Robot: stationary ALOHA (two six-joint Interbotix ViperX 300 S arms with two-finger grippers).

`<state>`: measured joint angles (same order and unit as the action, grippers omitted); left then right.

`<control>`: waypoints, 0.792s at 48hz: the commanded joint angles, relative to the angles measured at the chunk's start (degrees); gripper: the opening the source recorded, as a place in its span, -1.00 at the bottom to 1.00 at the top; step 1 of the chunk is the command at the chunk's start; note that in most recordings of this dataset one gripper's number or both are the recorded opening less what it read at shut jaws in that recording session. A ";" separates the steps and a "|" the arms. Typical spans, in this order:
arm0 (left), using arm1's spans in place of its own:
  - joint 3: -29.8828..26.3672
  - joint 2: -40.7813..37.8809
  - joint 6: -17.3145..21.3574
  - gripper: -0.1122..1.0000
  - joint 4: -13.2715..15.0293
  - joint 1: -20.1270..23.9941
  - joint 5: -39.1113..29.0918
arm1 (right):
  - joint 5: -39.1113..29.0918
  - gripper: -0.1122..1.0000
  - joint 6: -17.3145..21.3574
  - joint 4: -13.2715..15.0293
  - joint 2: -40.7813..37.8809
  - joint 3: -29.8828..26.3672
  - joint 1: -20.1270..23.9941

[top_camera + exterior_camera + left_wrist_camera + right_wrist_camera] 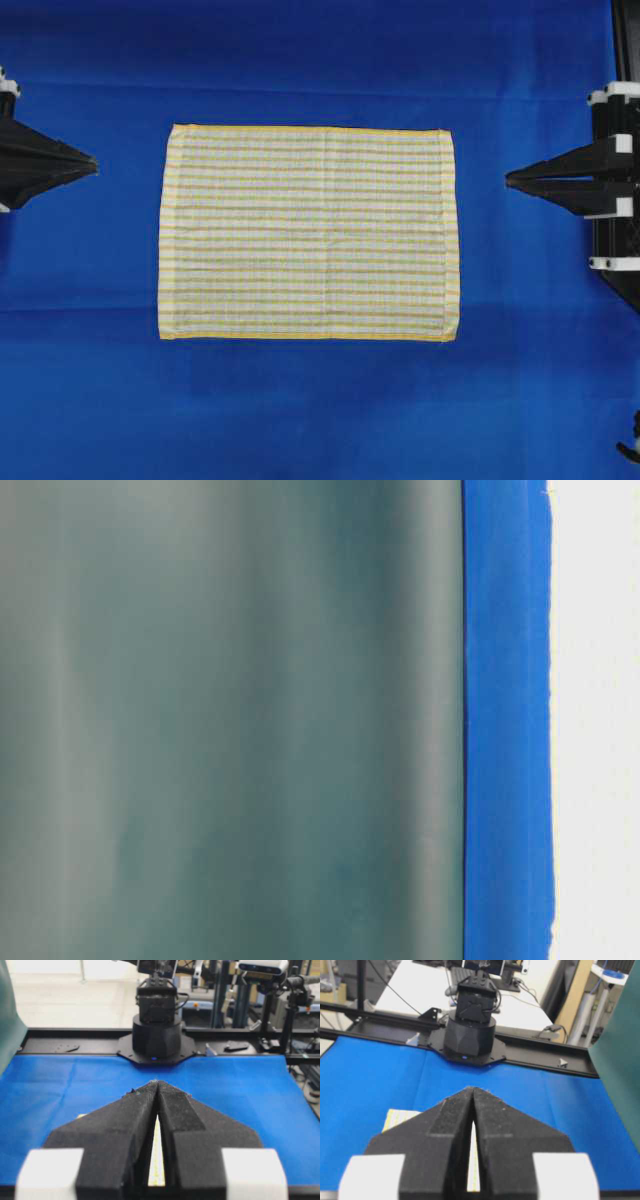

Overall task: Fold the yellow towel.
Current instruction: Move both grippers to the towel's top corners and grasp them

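A plain blue cloth (pixel 320 60) covers the whole work surface, and the yellow towel (pixel 308 232) lies spread flat and unfolded at its middle, long sides running left to right in the overhead view. The left gripper (pixel 92 163) sits well off the towel's left edge and the right gripper (pixel 510 179) well off its right edge. Both are clenched with fingertips meeting, grasping nothing.

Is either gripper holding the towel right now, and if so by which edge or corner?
Nothing is held. The left gripper and right gripper are shut and clear of the yellow towel, which lies flat.
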<state>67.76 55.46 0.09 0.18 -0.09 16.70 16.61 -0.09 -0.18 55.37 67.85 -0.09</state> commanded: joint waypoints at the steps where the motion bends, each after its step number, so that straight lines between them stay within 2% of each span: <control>1: -1.14 -0.53 -0.44 -0.80 3.43 0.00 -0.18 | 0.09 -0.79 0.26 -0.09 -0.88 -1.58 -0.35; 6: -1.14 -0.53 -0.44 -0.80 3.43 0.00 -1.05 | -2.20 -0.79 0.35 -0.53 -1.85 -2.02 -1.49; 12: -1.05 -1.41 0.44 -0.80 3.43 1.05 -0.88 | -5.19 -0.79 0.44 -3.69 -2.72 -2.20 -4.48; 19: -0.70 -4.83 0.35 -0.80 3.34 5.36 -1.49 | -9.76 -0.79 0.44 -6.06 -3.60 -2.02 -9.49; 30: -0.88 -15.12 0.35 -0.76 3.34 12.22 -1.49 | -11.78 -0.76 0.44 -8.88 -7.91 -1.32 -16.96; 34: -0.88 -18.54 0.35 -0.53 3.34 13.54 -1.49 | -11.69 -0.56 0.35 -9.49 -11.07 -1.14 -18.72; 38: -0.70 -22.32 0.35 -0.14 3.34 15.38 -1.14 | -11.43 -0.14 0.35 -9.84 -14.50 -1.05 -19.78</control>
<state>67.76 36.04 0.44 3.52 13.62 14.94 4.66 0.35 -9.58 43.68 67.24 -18.90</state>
